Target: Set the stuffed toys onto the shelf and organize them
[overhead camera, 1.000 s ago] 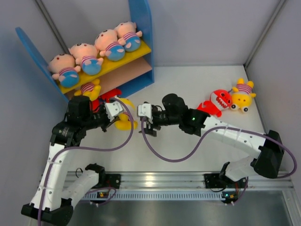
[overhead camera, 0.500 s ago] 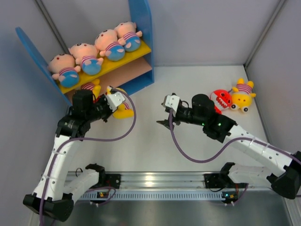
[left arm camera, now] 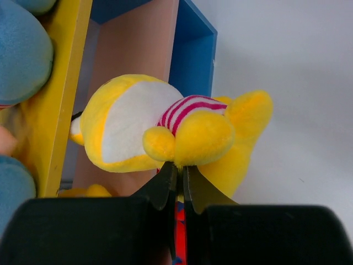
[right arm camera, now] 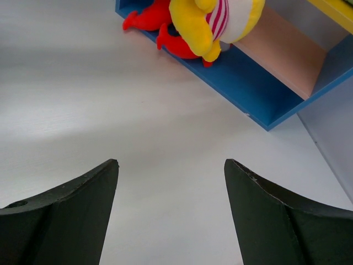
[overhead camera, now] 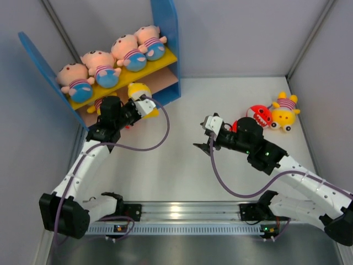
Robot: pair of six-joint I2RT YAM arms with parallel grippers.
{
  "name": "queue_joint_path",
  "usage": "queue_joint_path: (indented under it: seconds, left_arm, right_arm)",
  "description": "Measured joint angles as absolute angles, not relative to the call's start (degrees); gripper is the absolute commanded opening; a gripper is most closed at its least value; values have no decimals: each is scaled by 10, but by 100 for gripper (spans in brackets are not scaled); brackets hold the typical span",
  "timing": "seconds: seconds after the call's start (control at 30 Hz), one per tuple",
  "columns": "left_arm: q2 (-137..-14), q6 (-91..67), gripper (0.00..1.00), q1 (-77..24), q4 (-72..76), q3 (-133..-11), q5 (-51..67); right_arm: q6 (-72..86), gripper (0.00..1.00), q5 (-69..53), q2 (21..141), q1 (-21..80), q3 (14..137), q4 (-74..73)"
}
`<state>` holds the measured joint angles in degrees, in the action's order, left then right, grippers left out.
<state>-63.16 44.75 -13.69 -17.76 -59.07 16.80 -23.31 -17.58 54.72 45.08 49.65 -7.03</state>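
Observation:
The shelf (overhead camera: 167, 33) stands at the back left. Several pink-faced dolls (overhead camera: 99, 65) lie in a row on its yellow upper board (overhead camera: 165, 59). My left gripper (overhead camera: 145, 101) is shut on a yellow striped-shirt toy (overhead camera: 138, 90) and holds it at the mouth of the lower tier (overhead camera: 165, 83). In the left wrist view the gripper (left arm camera: 177, 165) pinches the toy (left arm camera: 165, 127) by its foot. My right gripper (overhead camera: 204, 146) is open and empty over the mid table (right arm camera: 171, 163). A red monster (overhead camera: 259, 116) and another yellow toy (overhead camera: 285, 112) lie at the right.
A red monster (right arm camera: 165, 22) lies at the lower tier's front edge under the held toy. A further yellow toy (overhead camera: 92, 106) shows partly in the lower tier's left end. Grey walls close in the table on the left, back and right.
My left gripper has carried the yellow toy back to the shelf's lower tier. My right gripper has drawn back to the right, open and empty.

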Motion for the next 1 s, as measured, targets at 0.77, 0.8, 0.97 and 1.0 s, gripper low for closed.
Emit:
queue_joint_path:
  seconds: [0.77,0.8,0.97,1.0]
  left_arm:
    - [-794,409,0,-40,128,-535,149]
    - [-795,402,0,-37,131,-535,147]
    - [-809,374,0,-16,147,-535,123]
    - [-812,370,0,-12,150,-535,119]
  right_arm:
    - [-239,78,-177,544,436,480,-94]
    - [-240,78,-178,547,435,480,-94]
    - [-240,78,-180,553,433,480,-95]
    - [-240,78,-181,553,433,480,-95]
